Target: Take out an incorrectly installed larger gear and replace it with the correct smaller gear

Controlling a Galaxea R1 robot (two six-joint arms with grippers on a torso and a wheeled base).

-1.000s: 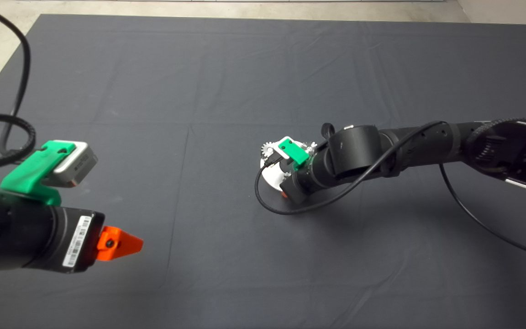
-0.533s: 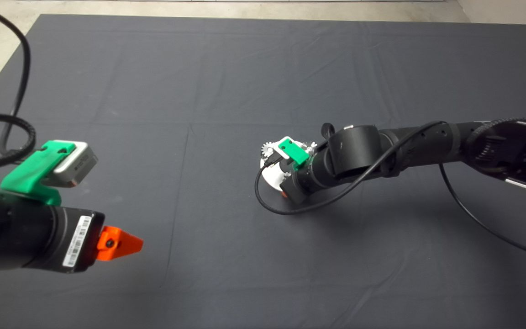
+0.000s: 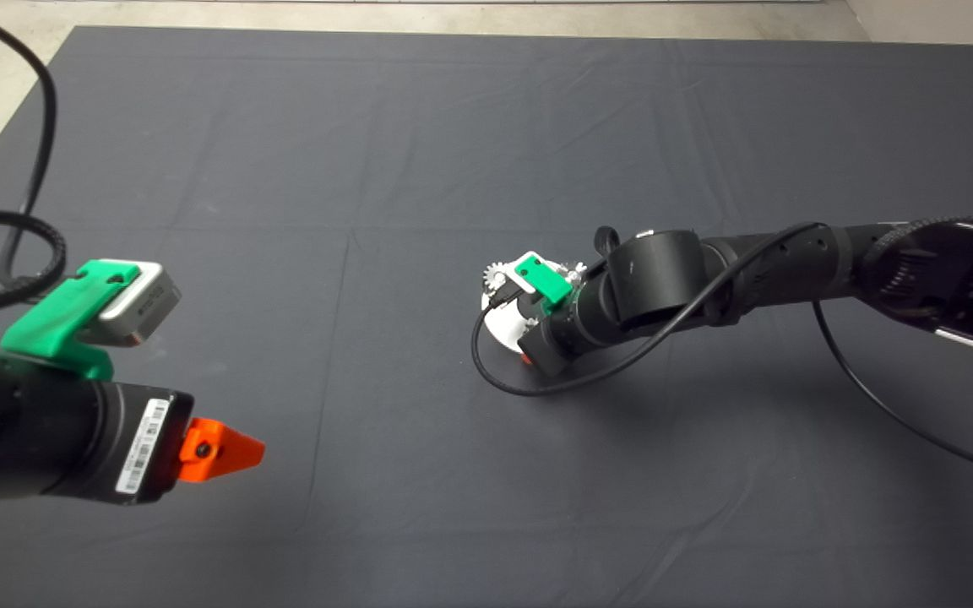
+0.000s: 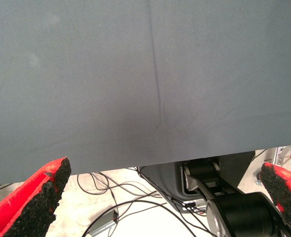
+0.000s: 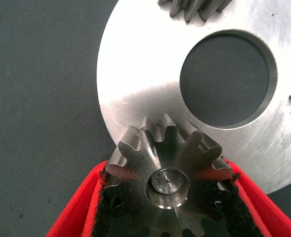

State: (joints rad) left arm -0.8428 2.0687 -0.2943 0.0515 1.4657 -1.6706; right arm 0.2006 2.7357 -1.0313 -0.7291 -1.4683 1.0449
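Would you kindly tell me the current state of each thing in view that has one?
right hand: shut on the dark grey toothed steel gear.
dark grey toothed steel gear: on the plate, pin in its bore, clamped from both sides.
round silver metal plate: flat on the dark mat, large hole unfilled.
small bright silver gear: sitting on the plate.
left hand: open, holding nothing, above the mat's left side.
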